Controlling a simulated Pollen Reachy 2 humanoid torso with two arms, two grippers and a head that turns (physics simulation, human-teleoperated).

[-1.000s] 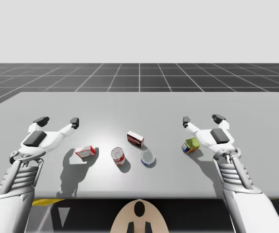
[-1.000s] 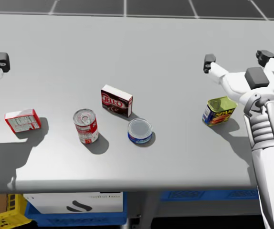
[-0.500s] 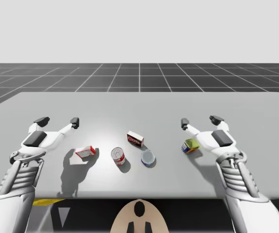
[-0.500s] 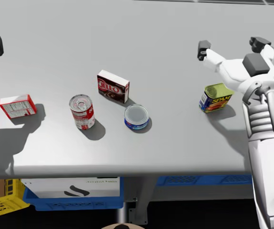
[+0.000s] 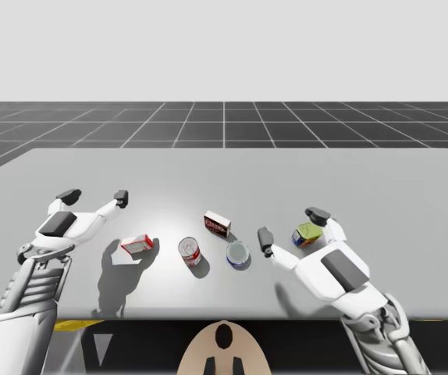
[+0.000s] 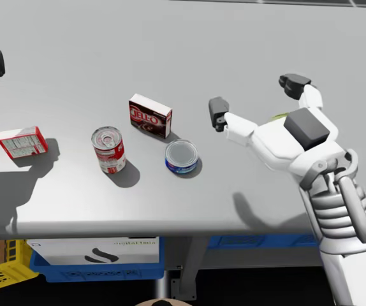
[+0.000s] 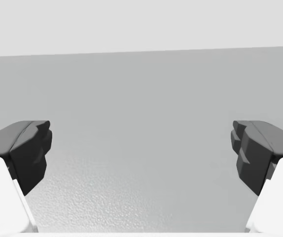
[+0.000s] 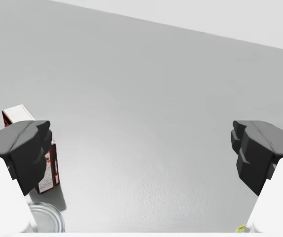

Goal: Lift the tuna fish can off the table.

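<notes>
High view: my right hand (image 5: 290,226), spread wide and empty, hovers beside the flat blue can (image 5: 238,255); dark red box (image 5: 217,224) just behind it, red-and-white can (image 5: 190,251) alongside.

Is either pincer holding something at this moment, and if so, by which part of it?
Nothing is held. My left pincer and right pincer are both open, the short blue round tuna can stands free on the grey table.

The tuna can (image 5: 238,255) is short and round, with a blue wall and a silvery lid. It stands upright on the table (image 5: 364,172), just in front of the red box (image 5: 218,224) and near the taller can (image 5: 190,251).
</notes>
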